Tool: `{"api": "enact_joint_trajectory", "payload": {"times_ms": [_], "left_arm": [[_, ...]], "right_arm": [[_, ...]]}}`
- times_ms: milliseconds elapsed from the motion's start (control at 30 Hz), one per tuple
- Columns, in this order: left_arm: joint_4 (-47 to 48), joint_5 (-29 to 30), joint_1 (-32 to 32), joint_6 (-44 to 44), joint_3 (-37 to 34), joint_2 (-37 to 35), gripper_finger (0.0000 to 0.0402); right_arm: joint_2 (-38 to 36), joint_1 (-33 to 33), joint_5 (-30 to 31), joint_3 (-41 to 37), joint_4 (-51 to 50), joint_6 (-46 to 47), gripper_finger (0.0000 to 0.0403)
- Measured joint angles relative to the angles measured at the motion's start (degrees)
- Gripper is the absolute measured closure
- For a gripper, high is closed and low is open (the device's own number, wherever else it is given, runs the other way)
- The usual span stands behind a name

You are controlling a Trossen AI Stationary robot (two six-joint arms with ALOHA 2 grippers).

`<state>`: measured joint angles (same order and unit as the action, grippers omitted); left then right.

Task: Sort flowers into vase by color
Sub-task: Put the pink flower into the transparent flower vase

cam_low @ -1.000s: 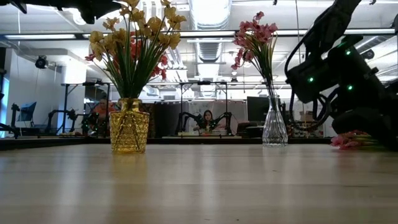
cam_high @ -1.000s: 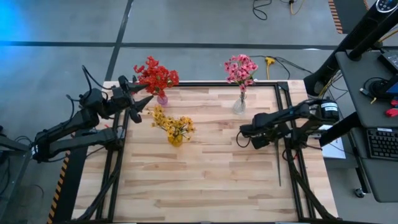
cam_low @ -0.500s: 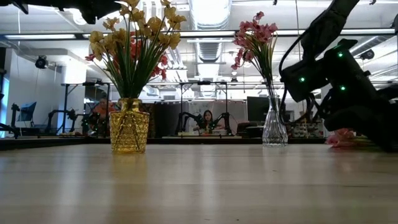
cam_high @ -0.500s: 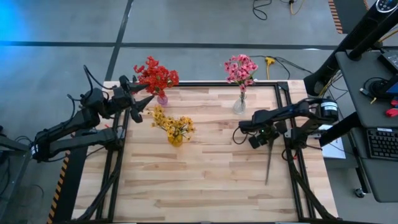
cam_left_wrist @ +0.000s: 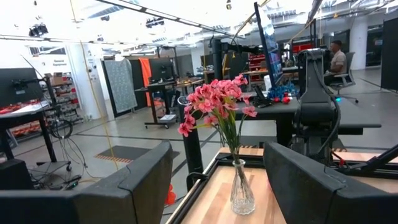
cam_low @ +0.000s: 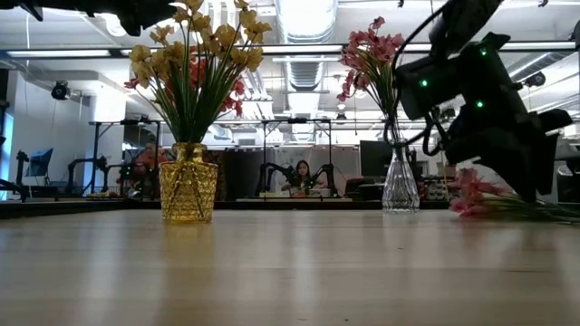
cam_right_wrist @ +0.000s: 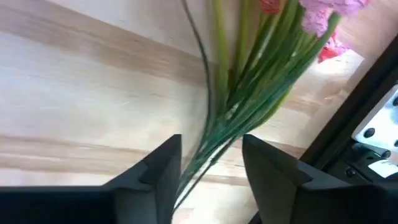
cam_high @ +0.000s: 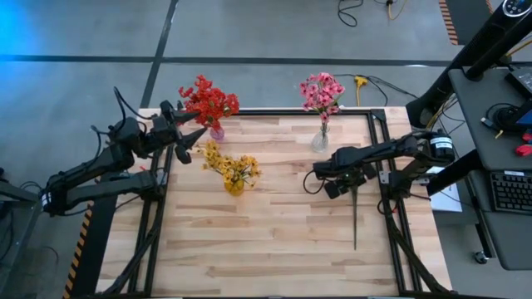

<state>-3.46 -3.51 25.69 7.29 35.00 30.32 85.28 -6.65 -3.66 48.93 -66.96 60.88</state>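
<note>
Counter [cam_high: 274, 241] of pale wood. Left tool [cam_high: 188, 138], fingers spread apart, hovers beside the red flowers [cam_high: 209, 101] at the far left corner. Yellow flowers [cam_high: 231, 165] stand mid-counter, pink flowers [cam_high: 322, 93] far back. Right tool [cam_high: 330, 178] is open around a pink sprig [cam_right_wrist: 249, 93], its stem [cam_high: 356, 218] trailing near the right edge.

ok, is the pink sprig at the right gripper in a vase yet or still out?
Out. The pink sprig is between the right gripper's fingers, stem trailing over the table, apart from the clear vase.
</note>
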Motion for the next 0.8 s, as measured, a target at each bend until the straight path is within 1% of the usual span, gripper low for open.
{"api": "enact_joint_trajectory", "payload": {"times_ms": [67,167,267,400,500,600,667,800], "left_arm": [[0.0,0.0,0.0,0.1,0.0,0.3,0.0168],[0.0,0.0,0.0,0.6,0.0,0.9,0.0168],[0.0,0.0,0.0,0.6,0.0,1.3,0.0168],[0.0,0.0,0.0,0.6,0.0,1.4,0.0168],[0.0,0.0,0.0,0.6,0.0,1.3,0.0168],[0.0,0.0,0.0,0.6,0.0,1.3,0.0168],[-0.1,0.0,0.0,0.6,0.0,1.3,0.0168],[-0.2,0.0,0.0,0.3,0.0,1.3,0.0168]], "right_arm": [[-0.1,0.1,-0.1,0.7,0.0,0.0,0.0226],[-0.6,0.6,-1.7,1.1,-0.3,0.8,0.0196],[-2.2,1.9,-3.8,-0.2,-0.4,1.9,0.0169],[-6.1,3.2,-3.9,-2.6,0.3,5.7,0.0145],[-9.1,3.4,-3.9,-4.9,0.6,8.8,0.0140],[-11.1,3.4,-3.9,-7.2,2.8,10.5,0.0145],[-11.3,3.4,-3.9,-8.6,5.3,11.2,0.0150],[-10.4,3.4,-4.0,-11.2,7.2,11.3,0.0159]]}}
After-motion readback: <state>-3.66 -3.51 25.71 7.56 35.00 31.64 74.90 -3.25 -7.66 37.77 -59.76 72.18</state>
